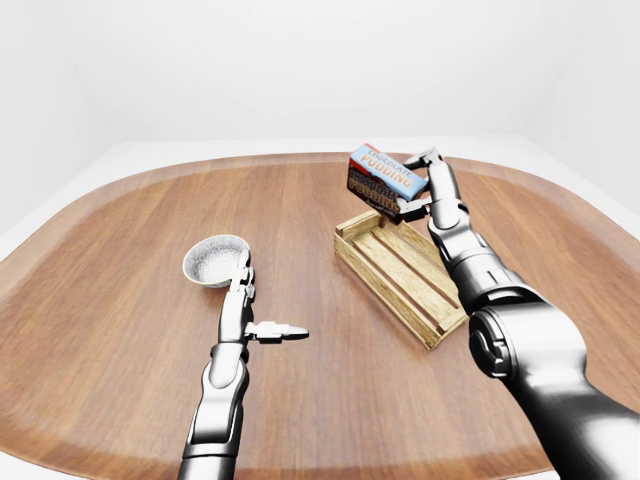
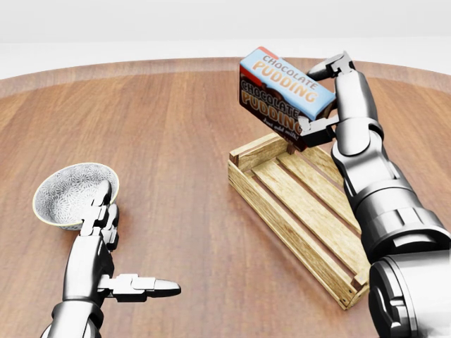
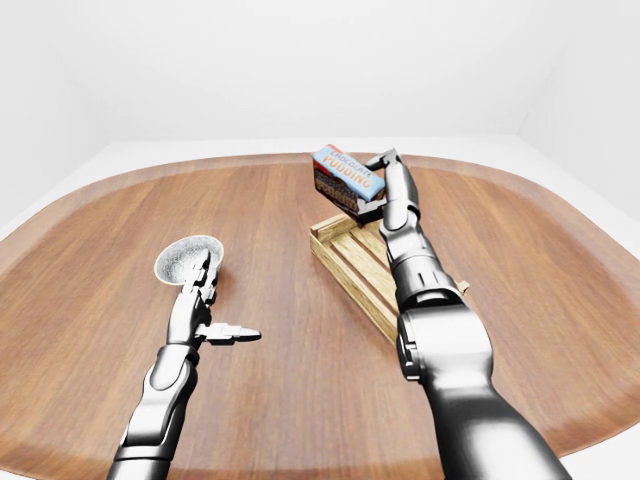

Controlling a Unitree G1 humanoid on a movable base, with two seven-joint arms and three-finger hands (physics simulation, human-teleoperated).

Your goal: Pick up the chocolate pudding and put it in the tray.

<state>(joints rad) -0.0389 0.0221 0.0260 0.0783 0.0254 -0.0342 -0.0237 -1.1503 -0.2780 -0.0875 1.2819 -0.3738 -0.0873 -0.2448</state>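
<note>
Pickup complete — the right hand (image 2: 325, 98) clamps the chocolate pudding (image 2: 284, 95), tilted, above the tray (image 2: 285, 224)'s far end. Placement remains. The left hand (image 2: 106, 243) — fingers apart — idles near the bowl (image 2: 70, 191), left of the tray.

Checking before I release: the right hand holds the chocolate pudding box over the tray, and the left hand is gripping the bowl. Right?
Not quite. The left hand is open and grips nothing; in the head view it only sits beside the bowl. The rest stands: the right hand holds the chocolate pudding box above the tray.
</note>
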